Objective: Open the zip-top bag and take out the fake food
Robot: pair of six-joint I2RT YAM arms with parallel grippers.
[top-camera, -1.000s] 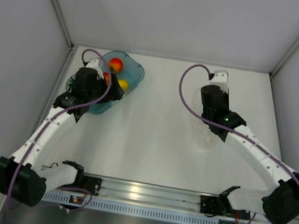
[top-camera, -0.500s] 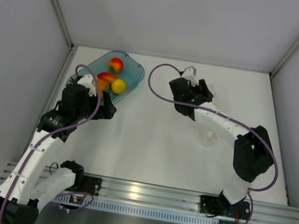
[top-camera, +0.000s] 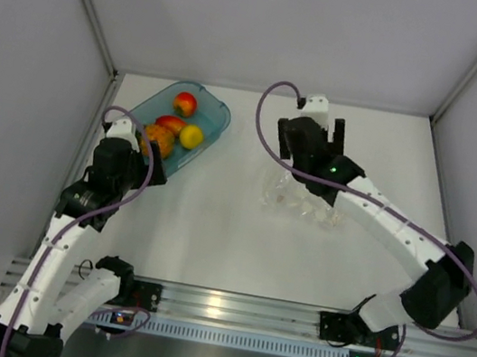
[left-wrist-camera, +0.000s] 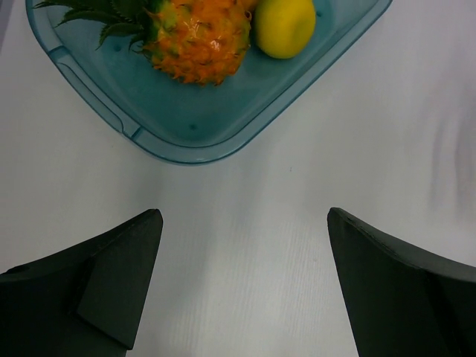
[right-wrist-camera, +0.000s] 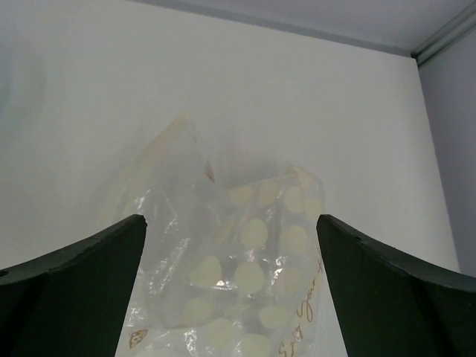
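- Progress, my read: fake food (top-camera: 174, 126) all sits in teal tray (top-camera: 219, 118) at approx 10 o'clock of surface (top-camera: 228, 241)
- Zip-top bag (top-camera: 299, 202) lies crumpled near mid-surface, a bit toward 3 o'clock, well apart from tray
- Bag looks empty, no fruit shape seen thru the plastic, so removal seems done. Prob little left but to back the arms off. Can't tell if zip strip is open
- Left claw (left-wrist-camera: 244, 216): fingers apart, nothing betw them, over bare surface just at 6 o'clock of tray's corner
- Right claw (right-wrist-camera: 230, 221): fingers apart, empty, over the bag. Touching it or not, can't tell
- Left wrist view alone shows pineapple (left-wrist-camera: 197, 33) w/ green leaves close up, lemon (left-wrist-camera: 284, 26) right beside it at 3 o'clock. No bag there
- Right wrist view alone shows pale round dots & script printed on bag. Just tray's blurred edge at 9 o'clock there
- Top view alone shows both places at once, plus red-orange fruits (top-camera: 184, 103), one at tray's 12 o'clock end
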